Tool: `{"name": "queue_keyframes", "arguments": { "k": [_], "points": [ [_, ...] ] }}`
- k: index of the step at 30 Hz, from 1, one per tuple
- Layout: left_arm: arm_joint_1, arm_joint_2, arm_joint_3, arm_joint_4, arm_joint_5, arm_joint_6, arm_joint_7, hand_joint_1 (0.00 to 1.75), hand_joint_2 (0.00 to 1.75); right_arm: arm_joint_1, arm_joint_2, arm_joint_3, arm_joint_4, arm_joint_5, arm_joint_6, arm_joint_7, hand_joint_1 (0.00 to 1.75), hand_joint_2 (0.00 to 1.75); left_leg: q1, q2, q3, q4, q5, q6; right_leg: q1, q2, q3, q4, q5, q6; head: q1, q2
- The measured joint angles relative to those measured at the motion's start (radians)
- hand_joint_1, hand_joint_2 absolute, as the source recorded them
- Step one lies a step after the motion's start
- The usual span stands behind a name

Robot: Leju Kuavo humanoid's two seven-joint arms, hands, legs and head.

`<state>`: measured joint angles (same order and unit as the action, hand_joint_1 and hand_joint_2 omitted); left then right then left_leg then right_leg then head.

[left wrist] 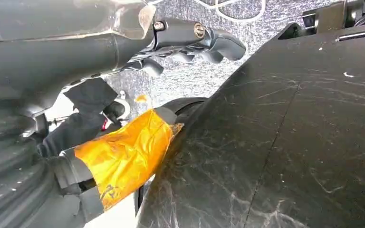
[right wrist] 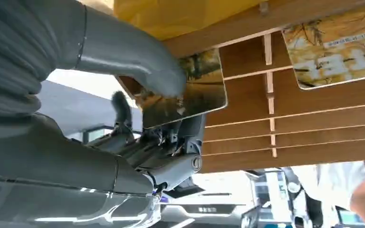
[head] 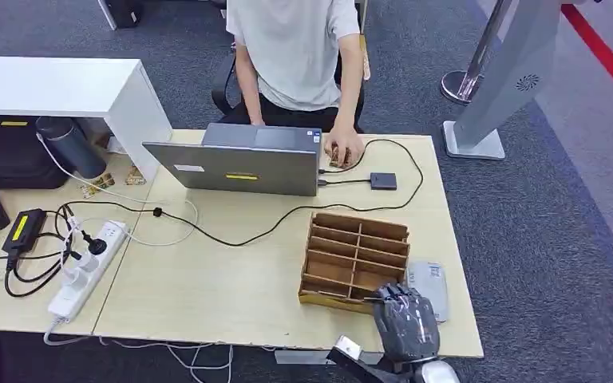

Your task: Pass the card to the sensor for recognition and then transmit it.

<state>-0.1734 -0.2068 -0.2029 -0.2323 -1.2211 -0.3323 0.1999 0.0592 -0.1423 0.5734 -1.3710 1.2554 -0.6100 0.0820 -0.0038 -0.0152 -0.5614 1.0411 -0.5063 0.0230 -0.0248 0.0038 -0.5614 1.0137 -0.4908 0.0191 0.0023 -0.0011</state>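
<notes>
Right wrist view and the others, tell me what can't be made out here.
- The card: its print, part hidden by the right hand pinching it.
- Second card in the wooden organizer: cut off by the picture's edge; print blurred.
- Head view: the right hand covers the card.
- Left hand: whether it holds anything; dark body parts hide much.

The right hand (right wrist: 138, 95) has a grey ribbed cover, thick grey thumb, darker fingers (right wrist: 180, 142) and a screw.

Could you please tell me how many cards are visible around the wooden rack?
2: one card pinched by the right hand, another card lying in a neighbouring rack slot. More may be hidden.
</notes>
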Motion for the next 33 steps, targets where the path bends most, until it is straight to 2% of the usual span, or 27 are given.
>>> {"name": "queue_keyframes", "arguments": {
  "k": [7, 10, 17, 19, 23, 26, 29, 31, 33],
  "points": [
    [0.0, 0.0, -0.005, 0.0, -0.021, -0.002, -0.013, 0.0, 1.75, 0.0, 0.0, 0.0, -0.008, -0.002, 0.015, 0.0, 1.75, 1.75, 0.0, 0.0, 0.0, 0.0, 0.0, 0.0, 0.0, 0.0, 0.0, 0.0, 0.0, 0.0, 0.0, 0.0],
    [0.001, -0.001, -0.007, 0.0, -0.013, 0.021, -0.021, 0.0, 1.75, 0.0, 0.0, 0.0, -0.015, -0.009, 0.021, 0.0, 1.75, 1.75, 0.0, 0.0, 0.0, 0.0, 0.0, 0.0, 0.0, 0.0, 0.0, 0.0, 0.0, 0.0, 0.0, 0.0],
    [0.001, 0.0, -0.01, 0.0, -0.017, 0.026, -0.014, 0.0, 1.75, -0.001, 0.0, 0.0, -0.043, -0.074, 0.087, -0.022, 1.75, 1.75, 0.0, 0.0, 0.0, 0.0, 0.0, 0.0, 0.0, 0.0, 0.0, 0.0, 0.0, 0.0, 0.0, 0.0],
    [0.001, 0.0, -0.011, 0.0, -0.018, 0.026, -0.013, 0.0, 1.75, -0.007, 0.0, -0.001, -0.056, -0.129, 0.141, -0.047, 1.75, 1.75, 0.0, 0.0, 0.0, 0.0, 0.0, 0.0, 0.0, 0.0, 0.0, 0.0, 0.0, 0.0, 0.0, 0.0],
    [0.002, 0.002, -0.018, 0.0, -0.03, 0.019, -0.015, 0.0, 1.75, -0.064, -0.026, -0.024, -0.079, -0.273, 0.348, -0.113, 1.75, 1.75, 0.0, 0.006, 0.003, 0.0, 0.0, -0.001, 0.0, 0.006, 0.001, 0.0, 0.001, 0.0, 0.0, 0.0],
    [0.002, 0.003, -0.026, 0.0, -0.04, 0.007, -0.016, 0.0, 1.75, -0.151, -0.065, -0.036, -0.056, -0.345, 0.511, -0.146, 1.75, 1.75, 0.0, 0.008, 0.005, 0.0, 0.0, 0.0, 0.0, 0.008, 0.002, 0.0, 0.002, 0.0, 0.0, 0.0],
    [0.001, 0.003, -0.036, 0.0, -0.048, -0.006, -0.02, 0.0, 1.75, -0.292, -0.111, -0.039, 0.023, -0.431, 0.663, -0.184, 1.75, 1.75, 0.0, 0.01, 0.006, 0.0, 0.001, 0.001, 0.0, 0.009, 0.004, -0.001, 0.005, 0.001, 0.0, 0.0],
    [0.001, 0.003, -0.04, 0.0, -0.048, -0.01, -0.024, 0.0, 1.75, -0.397, -0.129, -0.039, 0.094, -0.459, 0.713, -0.203, 1.75, 1.75, 0.0, 0.01, 0.005, 0.001, 0.005, 0.002, -0.001, 0.009, 0.003, -0.001, 0.008, 0.002, 0.0, 0.0],
    [0.002, 0.003, -0.042, 0.0, -0.05, -0.011, -0.032, 0.0, 1.75, -0.476, -0.137, -0.039, 0.163, -0.47, 0.723, -0.203, 1.75, 1.75, -0.001, 0.007, 0.001, 0.001, 0.008, 0.003, -0.001, 0.007, 0.001, -0.001, 0.011, 0.003, 0.001, 0.0]
  ]
}}
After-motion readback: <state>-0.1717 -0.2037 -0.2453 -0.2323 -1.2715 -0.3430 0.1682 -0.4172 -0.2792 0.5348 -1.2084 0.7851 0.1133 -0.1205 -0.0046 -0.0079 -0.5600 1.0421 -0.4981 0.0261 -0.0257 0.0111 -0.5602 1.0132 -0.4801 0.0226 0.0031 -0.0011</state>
